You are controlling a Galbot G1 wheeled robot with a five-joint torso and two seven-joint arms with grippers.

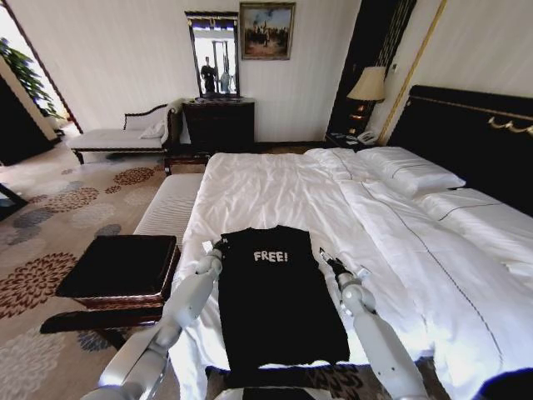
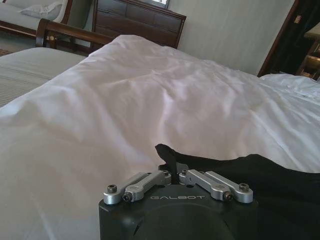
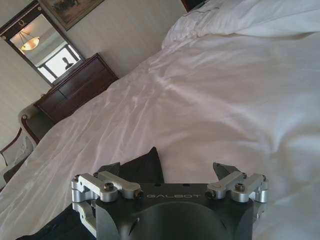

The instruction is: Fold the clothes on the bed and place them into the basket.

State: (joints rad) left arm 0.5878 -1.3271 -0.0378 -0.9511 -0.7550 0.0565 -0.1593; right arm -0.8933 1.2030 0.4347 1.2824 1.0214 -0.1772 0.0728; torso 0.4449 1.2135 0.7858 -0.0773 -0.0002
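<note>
The black T-shirt [image 1: 275,300] with white "FREE!" lettering lies flat near the foot of the bed [image 1: 275,187], spread out and unfolded. My left gripper [image 1: 221,244] sits at the shirt's far left corner. In the left wrist view it [image 2: 173,172] is shut on a peak of black cloth [image 2: 250,175]. My right gripper [image 1: 326,258] moves just above the duvet at the shirt's far right edge. It [image 3: 167,170] is open, with the shirt's corner [image 3: 142,167] lying by one finger. The brown basket [image 1: 117,300] with a black inside stands on the near end of a bench left of the bed.
A pale striped bench [image 1: 171,204] stands along the bed's left side under the basket. Pillows [image 1: 412,175] and the dark headboard [image 1: 466,133] are at the right. A dark dresser [image 1: 218,125] and a chaise [image 1: 117,137] line the far wall. Patterned carpet covers the floor at left.
</note>
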